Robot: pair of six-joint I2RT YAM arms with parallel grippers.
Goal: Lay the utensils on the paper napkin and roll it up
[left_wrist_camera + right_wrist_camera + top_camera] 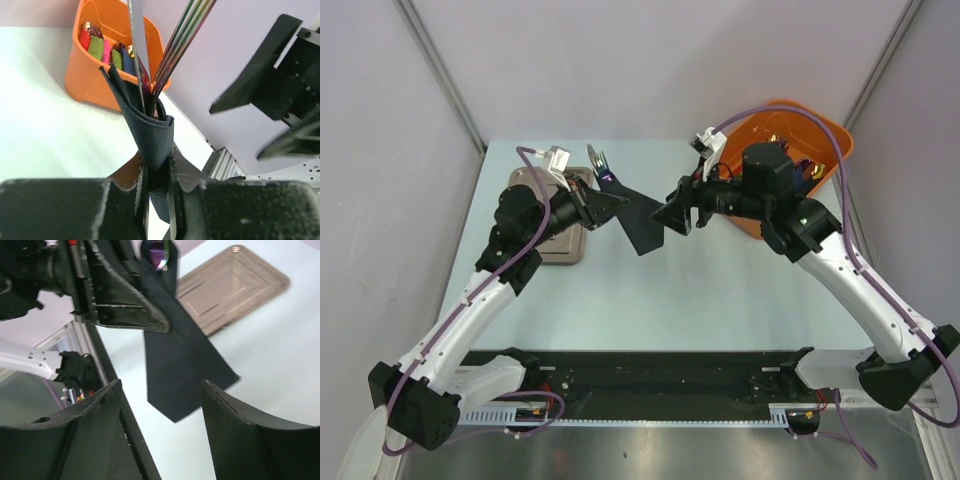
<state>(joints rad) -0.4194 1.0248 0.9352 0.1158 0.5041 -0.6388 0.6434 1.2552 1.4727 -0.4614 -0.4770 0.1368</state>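
Utensils (182,40) ran off top edge, lower ends hidden inside paper napkin (150,132); orange bin (832,128) contents partly blocked by utensils.

The top camera looks down from behind my arm bases over the table (720,290). The left wrist camera hugs my left claw (157,170), facing the orange bin (85,75) beyond. The right looks past my right claw (160,390) toward the tray (235,285). All share the paper napkin (640,225).
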